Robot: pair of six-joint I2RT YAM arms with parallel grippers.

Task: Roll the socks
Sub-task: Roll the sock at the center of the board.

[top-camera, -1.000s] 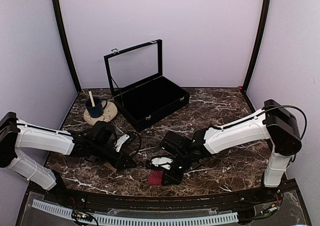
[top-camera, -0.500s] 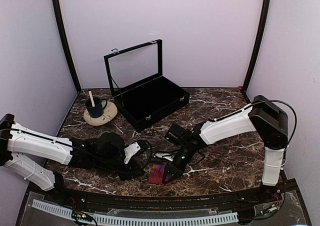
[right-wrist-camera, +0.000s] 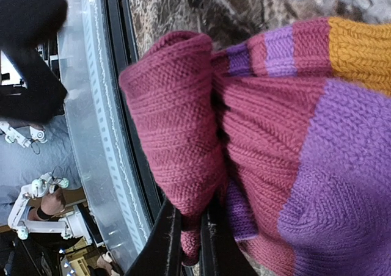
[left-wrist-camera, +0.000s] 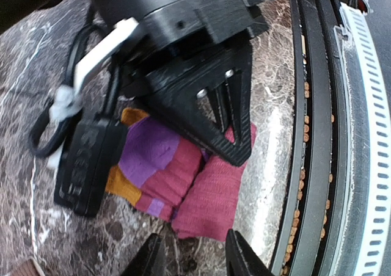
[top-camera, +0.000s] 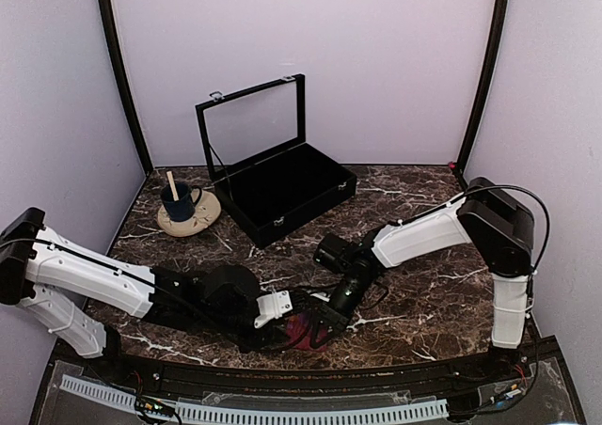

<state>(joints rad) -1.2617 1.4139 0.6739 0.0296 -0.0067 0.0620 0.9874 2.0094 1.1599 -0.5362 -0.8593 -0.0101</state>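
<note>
**Soft, even light; sharp knit, blurred edges**

From above, the light is diffuse and even. The pale walls are bright, and the dark surface around the socks carries only faint shadows. In the right wrist view their knit is crisp, while everything left of them blurs. In the left wrist view a pale glare streak runs just right of them.

2 white arms; black joints, cables, left gripper, right gripper.

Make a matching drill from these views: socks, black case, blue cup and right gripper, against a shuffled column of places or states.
Things: 1 socks; 2 black case; 3 blue cup; 4 right gripper.
States: A lid raised; B shut on knitted cloth; C on the beige saucer; D bundled at the table's near edge.
Pairs: 1-D, 2-A, 3-C, 4-B.
</note>
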